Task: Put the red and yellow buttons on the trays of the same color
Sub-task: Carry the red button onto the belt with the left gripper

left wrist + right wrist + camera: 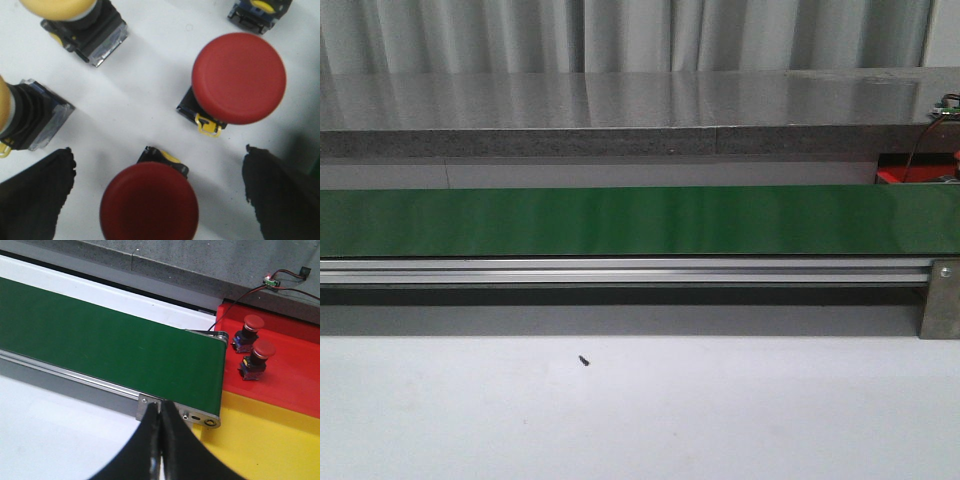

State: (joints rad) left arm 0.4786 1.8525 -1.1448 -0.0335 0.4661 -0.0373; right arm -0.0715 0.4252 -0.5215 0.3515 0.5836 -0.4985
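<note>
Glossy green belt (pixel 640 221) (smooth, flat)

Your front camera faces the green belt (pixel 640 220) squarely; your right wrist camera sees that belt's end from above; your left wrist camera hangs close over buttons (pixel 239 77).

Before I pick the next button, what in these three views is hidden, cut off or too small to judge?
- Front view: both arms and all buttons but a sliver of a red one are out of frame; the red tray is cut by the edge.
- Left wrist view: two yellow buttons are cut by the edges; the nearest red button is blurred.
- Right wrist view: the yellow tray is cropped, partly behind the shut right hand.
- Black speck: too small to identify.
</note>
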